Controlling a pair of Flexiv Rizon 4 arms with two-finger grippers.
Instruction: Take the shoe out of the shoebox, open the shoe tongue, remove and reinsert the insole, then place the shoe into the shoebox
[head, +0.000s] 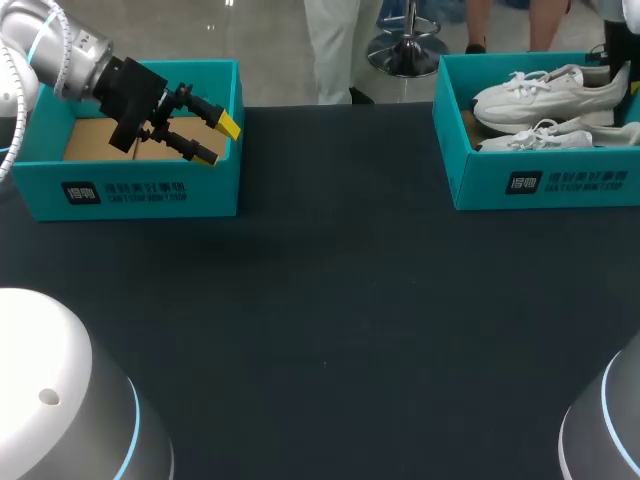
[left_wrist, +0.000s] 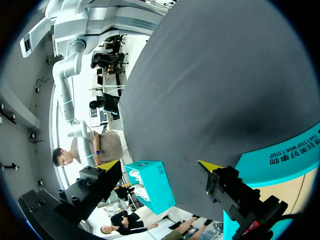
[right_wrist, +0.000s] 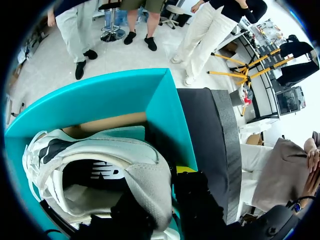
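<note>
- Right shoebox (head: 480, 185): teal, at the table's far right, holding 2 white shoes, an upper shoe (head: 550, 92) lying across a lower shoe (head: 560, 135).
- Left shoebox (head: 140, 190): teal, at the table's far left, with bare cardboard floor showing inside.
- Table (head: 330, 300): dark cloth between the 2 boxes.
- Left hand (head: 212, 138): over the left shoebox's right end, fingers spread wide with nothing between them; the wrist view shows both yellow tips well apart above the dark table.
- Right hand (right_wrist: 187, 172): down inside the right shoebox at the heel of a white shoe (right_wrist: 100, 170). Only 1 yellow tip shows, just beside the heel collar, but the hand is closed on the shoe.
- Stage, as a judgement: shoes lying in the box with my right hand at the heel fits either lifting 1 out or having just set it back; the pictures do not settle which.
- Risk 1: the 2 shoes overlap, so a lift may drag the other shoe or snag loose laces.
- Risk 2: a finger close to the box wall may catch the cardboard and shift or tip the box.
- Risk 3: a grip on the soft heel collar alone may slip.
</note>
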